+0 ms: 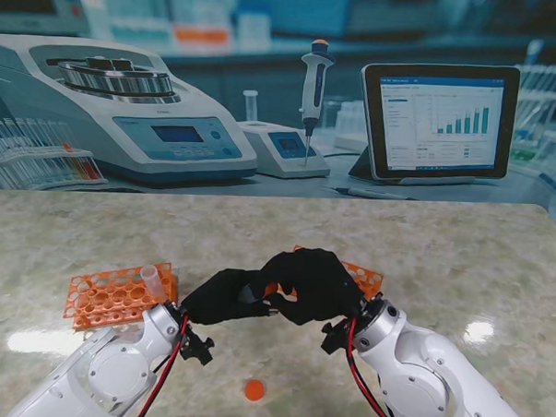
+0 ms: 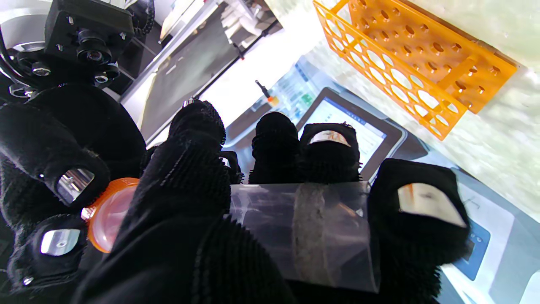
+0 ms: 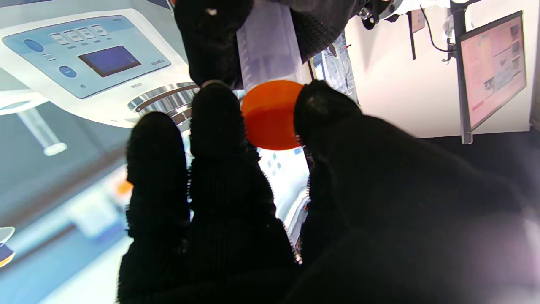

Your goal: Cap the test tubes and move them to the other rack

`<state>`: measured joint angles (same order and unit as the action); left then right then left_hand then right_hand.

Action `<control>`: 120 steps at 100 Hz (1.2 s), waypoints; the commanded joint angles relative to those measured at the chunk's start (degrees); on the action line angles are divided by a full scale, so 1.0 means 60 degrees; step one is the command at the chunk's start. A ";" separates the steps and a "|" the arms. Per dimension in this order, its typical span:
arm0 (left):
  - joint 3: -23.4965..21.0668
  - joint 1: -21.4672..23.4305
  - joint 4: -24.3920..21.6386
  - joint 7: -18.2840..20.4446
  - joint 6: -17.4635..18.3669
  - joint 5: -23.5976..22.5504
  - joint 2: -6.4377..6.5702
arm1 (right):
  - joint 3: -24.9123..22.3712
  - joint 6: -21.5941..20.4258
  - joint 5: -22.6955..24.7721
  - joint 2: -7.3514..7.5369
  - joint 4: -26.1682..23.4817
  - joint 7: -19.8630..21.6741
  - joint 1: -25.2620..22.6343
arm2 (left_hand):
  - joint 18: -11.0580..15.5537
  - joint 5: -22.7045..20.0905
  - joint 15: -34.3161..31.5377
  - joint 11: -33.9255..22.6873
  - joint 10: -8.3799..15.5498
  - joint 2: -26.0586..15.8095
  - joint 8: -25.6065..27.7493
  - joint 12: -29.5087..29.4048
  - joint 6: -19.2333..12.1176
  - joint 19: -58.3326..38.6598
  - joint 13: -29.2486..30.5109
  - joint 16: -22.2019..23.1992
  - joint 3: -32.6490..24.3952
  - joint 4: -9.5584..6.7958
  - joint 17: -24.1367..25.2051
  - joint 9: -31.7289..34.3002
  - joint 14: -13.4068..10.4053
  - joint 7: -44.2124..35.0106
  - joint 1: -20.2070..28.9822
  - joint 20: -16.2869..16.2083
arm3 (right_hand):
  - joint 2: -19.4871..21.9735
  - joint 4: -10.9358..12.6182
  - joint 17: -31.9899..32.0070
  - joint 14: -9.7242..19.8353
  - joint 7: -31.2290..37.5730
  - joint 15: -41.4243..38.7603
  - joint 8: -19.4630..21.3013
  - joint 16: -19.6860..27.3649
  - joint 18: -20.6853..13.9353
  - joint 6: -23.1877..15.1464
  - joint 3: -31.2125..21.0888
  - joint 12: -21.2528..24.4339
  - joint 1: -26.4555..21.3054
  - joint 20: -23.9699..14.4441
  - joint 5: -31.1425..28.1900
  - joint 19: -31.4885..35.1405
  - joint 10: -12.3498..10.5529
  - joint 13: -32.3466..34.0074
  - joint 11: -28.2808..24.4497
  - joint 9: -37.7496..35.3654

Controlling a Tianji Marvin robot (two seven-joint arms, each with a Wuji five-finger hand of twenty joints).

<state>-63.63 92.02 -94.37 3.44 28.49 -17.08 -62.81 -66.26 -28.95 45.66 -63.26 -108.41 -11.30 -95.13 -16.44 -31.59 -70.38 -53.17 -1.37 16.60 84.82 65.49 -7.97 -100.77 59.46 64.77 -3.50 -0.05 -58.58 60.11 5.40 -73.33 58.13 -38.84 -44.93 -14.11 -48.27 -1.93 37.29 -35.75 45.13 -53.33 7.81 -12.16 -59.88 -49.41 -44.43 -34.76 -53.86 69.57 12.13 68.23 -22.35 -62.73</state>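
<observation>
Test tube (image 2: 303, 234), clear plastic, held sideways in the middle of the table, raised off the surface between two black-gloved hands.

Far left in the stand's view: orange rack (image 1: 119, 295) lying on the marbled table (image 1: 460, 263), with one uncapped tube (image 1: 151, 279) standing in its right end.

Next, left hand (image 1: 223, 297), fingers wrapped round the body of the raised test tube; seen from the left wrist, thumb and fingers (image 2: 276, 147) curled over the clear barrel.

At the tube's open end, orange cap (image 3: 270, 114) pinched between thumb and fingertips of the right hand (image 1: 313, 284), pressed against the mouth of the tube; hard to tell whether fully seated.

Behind the right hand, second orange rack (image 1: 363, 279), mostly hidden, only corners showing. In the left wrist view, that rack (image 2: 411, 63) with its rows of holes unfilled as far as visible.

Nearer to me, between the two forearms, loose orange cap (image 1: 253, 388) flat on the table.

Farther back, lab backdrop with a centrifuge, pipette and tablet.
</observation>
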 commanded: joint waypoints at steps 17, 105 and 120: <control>0.0030 0.0027 -0.0235 0.0022 0.0000 -0.0025 -0.0047 | 0.0298 -0.0107 0.0235 0.0016 0.0245 0.0018 0.0082 | 0.0454 -0.0057 -0.0124 0.0042 0.0416 -0.0717 0.0472 -0.0045 -0.0480 -0.0818 0.0095 0.0116 0.0011 -0.0049 -0.0426 0.0033 -0.0103 -0.0341 0.0130 0.0075 | 0.0870 0.0700 0.0071 0.0130 -0.0043 -0.0324 0.0017 -0.0018 -0.0186 -0.0118 -0.1204 -0.0073 -0.1502 -0.0117 -0.0177 -0.0108 -0.2340 0.0158 -0.1002 -0.0970; 0.0074 0.0009 -0.0237 0.0016 -0.0067 -0.0041 -0.0051 | 0.0579 -0.0298 0.1052 0.0088 0.0418 -0.0327 0.0300 | 0.0455 -0.0060 -0.0120 0.0035 0.0420 -0.0716 0.0472 -0.0040 -0.0479 -0.0822 0.0092 0.0119 0.0020 -0.0048 -0.0425 0.0041 -0.0106 -0.0342 0.0131 0.0084 | 0.0730 0.0735 0.0761 -0.0059 -0.0408 0.0161 -0.0341 0.0201 -0.0224 0.0016 -0.0662 0.0253 -0.1414 -0.0003 0.0365 -0.0565 -0.2221 -0.0517 -0.0500 -0.0431; 0.0069 0.0012 -0.0236 0.0010 -0.0061 -0.0044 -0.0052 | 0.0635 -0.0286 0.1207 0.0099 0.0483 -0.0423 0.0356 | 0.0453 -0.0061 -0.0120 0.0034 0.0420 -0.0707 0.0472 -0.0040 -0.0474 -0.0817 0.0092 0.0119 0.0023 -0.0049 -0.0419 0.0040 -0.0106 -0.0343 0.0130 0.0086 | 0.0808 0.0841 0.0994 -0.0074 -0.0463 0.0342 -0.0666 0.0284 -0.0157 0.0035 -0.0363 0.0374 -0.1349 0.0063 0.0543 -0.0717 -0.2177 -0.0680 -0.0292 -0.0276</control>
<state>-63.63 92.32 -94.21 3.30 27.87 -17.34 -62.61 -63.45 -30.45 52.44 -62.55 -106.36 -14.40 -92.50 -17.64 -31.60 -70.37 -53.17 -1.37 16.61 85.41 65.49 -8.33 -100.77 59.46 64.77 -3.11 -0.05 -58.56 60.11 5.65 -73.48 58.12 -38.84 -43.38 -13.43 -43.44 -2.84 35.15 -36.44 42.65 -52.05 7.81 -12.01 -59.92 -48.96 -44.43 -34.72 -52.75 66.19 13.41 66.68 -21.94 -61.93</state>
